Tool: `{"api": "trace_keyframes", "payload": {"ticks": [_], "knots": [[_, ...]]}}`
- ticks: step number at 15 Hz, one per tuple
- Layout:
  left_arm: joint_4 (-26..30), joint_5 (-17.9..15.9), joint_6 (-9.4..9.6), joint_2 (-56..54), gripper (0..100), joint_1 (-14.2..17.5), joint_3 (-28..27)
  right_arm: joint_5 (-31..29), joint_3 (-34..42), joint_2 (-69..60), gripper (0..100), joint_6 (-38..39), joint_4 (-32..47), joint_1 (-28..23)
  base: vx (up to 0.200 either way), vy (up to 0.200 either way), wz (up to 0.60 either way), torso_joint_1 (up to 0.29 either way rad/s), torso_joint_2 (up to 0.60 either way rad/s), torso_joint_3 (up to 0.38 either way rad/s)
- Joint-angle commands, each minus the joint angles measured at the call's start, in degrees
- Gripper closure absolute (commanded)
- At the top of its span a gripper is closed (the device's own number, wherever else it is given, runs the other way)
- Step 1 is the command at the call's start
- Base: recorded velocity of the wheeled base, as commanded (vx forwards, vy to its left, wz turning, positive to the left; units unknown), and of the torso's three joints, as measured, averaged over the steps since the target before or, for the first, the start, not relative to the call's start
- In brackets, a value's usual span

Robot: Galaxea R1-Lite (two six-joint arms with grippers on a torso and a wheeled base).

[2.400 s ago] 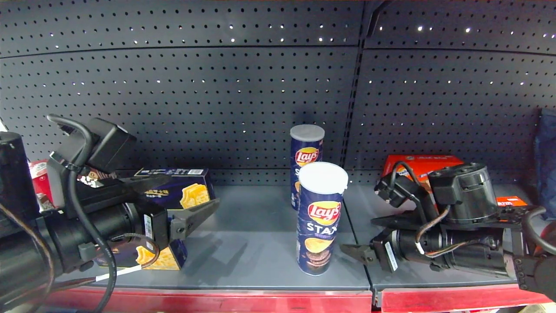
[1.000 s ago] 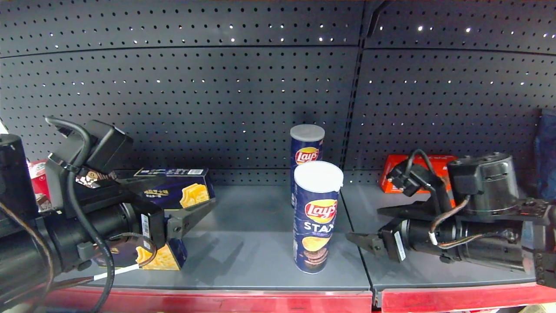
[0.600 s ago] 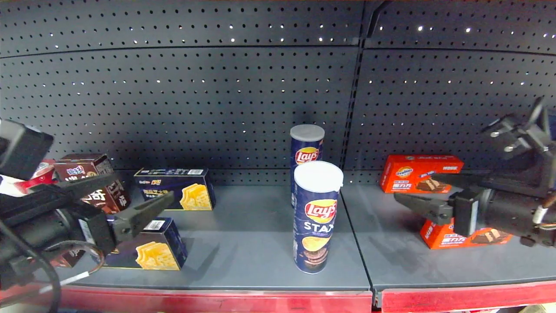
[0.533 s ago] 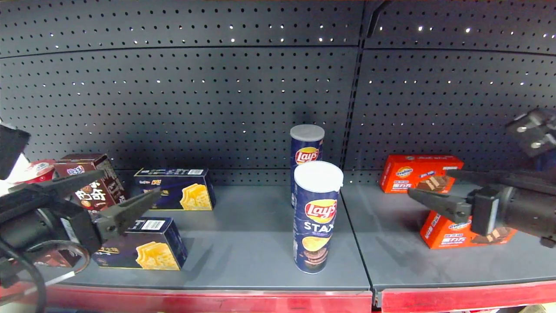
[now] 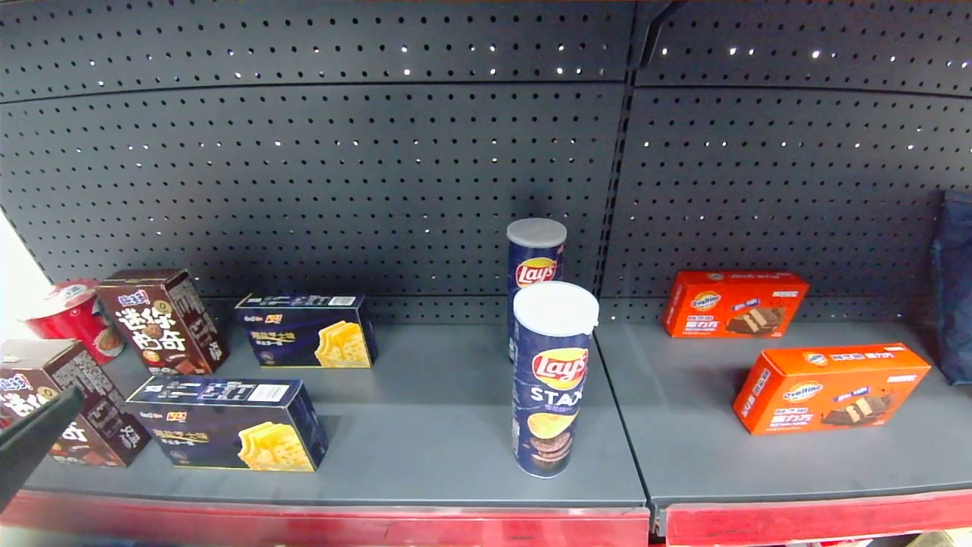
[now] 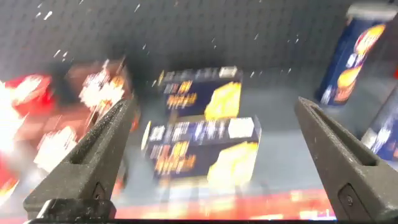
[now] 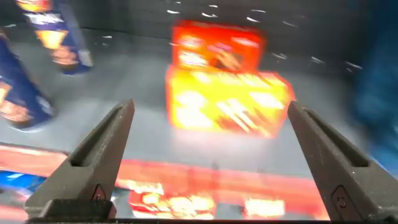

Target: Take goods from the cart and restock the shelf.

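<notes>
Two tall blue chip cans stand mid-shelf, one in front of the other. Left of them lie two dark blue cracker boxes; to the right lie two orange boxes. My left gripper is open and empty, off the shelf's front edge, facing the cracker boxes; one of its fingers pokes in at the head view's lower left corner. My right gripper is open and empty, in front of the orange boxes.
Brown boxes and a red cup crowd the far left of the grey shelf. A dark blue bag stands at the right edge. Perforated panels back the shelf; a red lip runs along the front.
Both arms have drawn back off the shelf, the left toward the lower left and the right out past the right side, uncovering the boxes behind them. The goods stay put.
</notes>
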Motion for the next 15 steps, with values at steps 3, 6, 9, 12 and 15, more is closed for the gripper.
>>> {"api": "trace_keyframes", "payload": {"ticks": [3, 6, 9, 12, 15], "knots": [[12.25, 2.22, -0.08, -20.07, 0, 0.33, 6.32, -0.92, 8.21, -25.54, 0, 0.14, 12.86, -8.19, 0.000, 0.000, 0.00, 0.000, 0.00, 0.000], [20.42, 1.95, -0.08, -30.88, 0, 0.33, 12.74, -0.65, 13.93, -33.45, 0, -0.47, 15.14, -9.60, 0.000, 0.000, 0.00, 0.000, 0.00, 0.000], [20.16, -0.07, -0.16, -30.97, 0, -0.63, 16.17, 3.92, 19.55, -33.45, 0, -1.88, 12.86, -9.60, 0.000, 0.000, 0.00, 0.000, 0.00, 0.000], [19.98, -2.09, -0.16, -31.05, 0, -2.48, 18.89, 5.94, 24.03, -33.45, 0, -0.91, 4.15, -9.60, 0.000, 0.000, 0.00, 0.000, 0.00, 0.000], [14.00, -3.32, -1.75, -30.97, 0, -3.01, 23.55, 5.50, 24.65, -33.45, 0, 0.58, 2.57, -9.69, 0.000, 0.000, 0.00, 0.000, 0.00, 0.000]]}}
